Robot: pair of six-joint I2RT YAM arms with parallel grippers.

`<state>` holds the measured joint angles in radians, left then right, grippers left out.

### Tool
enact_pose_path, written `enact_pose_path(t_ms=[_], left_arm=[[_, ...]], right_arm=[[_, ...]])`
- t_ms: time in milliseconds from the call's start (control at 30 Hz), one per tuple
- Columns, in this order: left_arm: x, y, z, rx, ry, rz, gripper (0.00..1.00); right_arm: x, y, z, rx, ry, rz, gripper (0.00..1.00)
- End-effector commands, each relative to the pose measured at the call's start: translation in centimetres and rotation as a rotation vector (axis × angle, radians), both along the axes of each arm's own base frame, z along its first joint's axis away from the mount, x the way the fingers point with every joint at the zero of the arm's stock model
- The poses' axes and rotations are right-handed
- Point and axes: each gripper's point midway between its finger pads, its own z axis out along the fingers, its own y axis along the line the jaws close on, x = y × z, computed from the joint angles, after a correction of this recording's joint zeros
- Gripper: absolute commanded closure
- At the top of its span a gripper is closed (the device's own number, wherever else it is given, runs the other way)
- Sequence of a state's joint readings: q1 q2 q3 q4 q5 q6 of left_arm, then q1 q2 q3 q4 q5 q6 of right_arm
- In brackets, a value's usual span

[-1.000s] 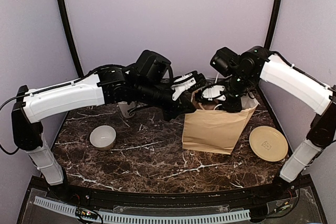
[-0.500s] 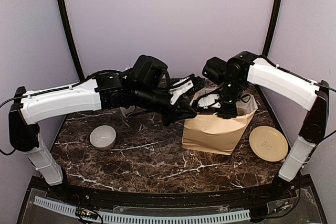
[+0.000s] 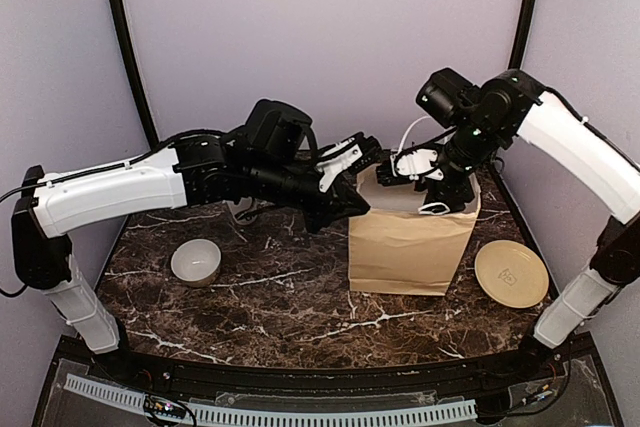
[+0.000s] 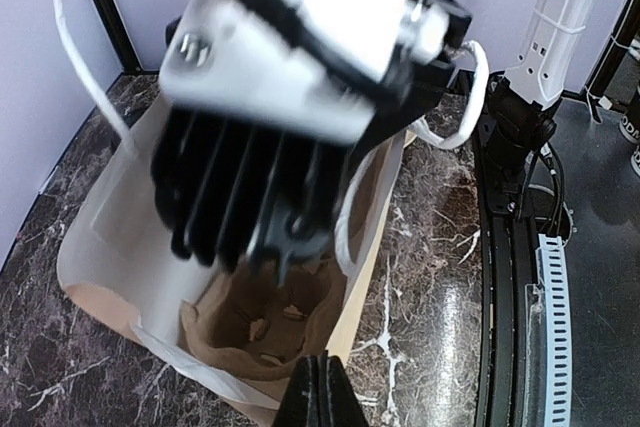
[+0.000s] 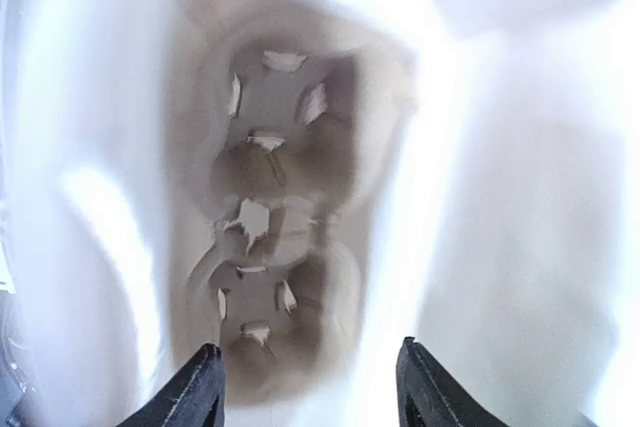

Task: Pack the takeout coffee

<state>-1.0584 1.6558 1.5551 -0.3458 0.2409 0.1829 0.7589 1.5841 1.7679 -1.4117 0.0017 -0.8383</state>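
From above, the brown paper bag [image 3: 408, 247] stands on the counter [image 3: 280, 297]. The left hand [image 3: 358, 197] is at its top left edge. The right hand [image 3: 432, 192] hangs over its mouth. A white coffee cup shows partly under the left arm.

The left wrist view shows the left hand pinched tight, it seems on the bag's rim. A brown cup tray [image 4: 265, 332] lies at the bottom, with no cup in it.

The right wrist view shows the right hand spread wide, holding nothing. No cup here either.

I think the cup will be light, easy to squash and quick to spill. Hold it gently round its side, below the lid, and keep it upright.
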Motion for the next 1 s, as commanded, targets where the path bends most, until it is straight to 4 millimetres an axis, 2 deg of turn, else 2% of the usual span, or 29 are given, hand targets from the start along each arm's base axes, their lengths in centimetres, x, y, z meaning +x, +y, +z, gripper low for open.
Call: enact_pose_path(t_ms=[0, 200, 333, 500, 567, 633, 733, 833, 900, 967], left_arm=[[0.1, 1.0, 4.9, -0.097, -0.083, 0.020, 1.00], [0.4, 1.3, 4.3, -0.065, -0.089, 0.037, 1.00], [0.1, 1.3, 4.1, -0.059, -0.065, 0.028, 1.00], [-0.1, 2.0, 6.1, -0.102, -0.075, 0.048, 1.00], [-0.3, 2.6, 7.2, -0.119, -0.093, 0.055, 1.00], [-0.5, 3.1, 7.7, -0.115, -0.102, 0.051, 1.00], [-0.7, 3.7, 7.3, -0.070, -0.105, 0.051, 1.00], [-0.6, 4.0, 6.5, -0.036, -0.097, 0.057, 1.00], [-0.7, 4.2, 5.9, -0.025, -0.090, 0.058, 1.00], [-0.8, 4.4, 4.7, -0.006, -0.080, 0.058, 1.00]], right_arm=[[-1.5, 1.3, 3.5, 0.141, -0.012, 0.085, 0.40], [-1.7, 1.4, 4.8, 0.186, -0.032, 0.114, 0.40], [0.3, 1.9, 7.1, 0.277, -0.116, 0.075, 0.39], [1.6, 2.9, 8.4, 0.346, -0.156, 0.074, 0.39], [2.7, 3.7, 9.9, 0.397, -0.202, 0.057, 0.39], [3.8, 4.3, 12.2, 0.472, -0.239, 0.034, 0.39], [5.2, 4.6, 15.7, 0.612, -0.248, 0.009, 0.39], [6.3, 4.0, 18.0, 0.730, -0.232, -0.017, 0.39], [6.5, 3.8, 18.6, 0.787, -0.201, -0.023, 0.39], [6.4, 3.7, 18.4, 0.821, -0.154, -0.022, 0.39]])
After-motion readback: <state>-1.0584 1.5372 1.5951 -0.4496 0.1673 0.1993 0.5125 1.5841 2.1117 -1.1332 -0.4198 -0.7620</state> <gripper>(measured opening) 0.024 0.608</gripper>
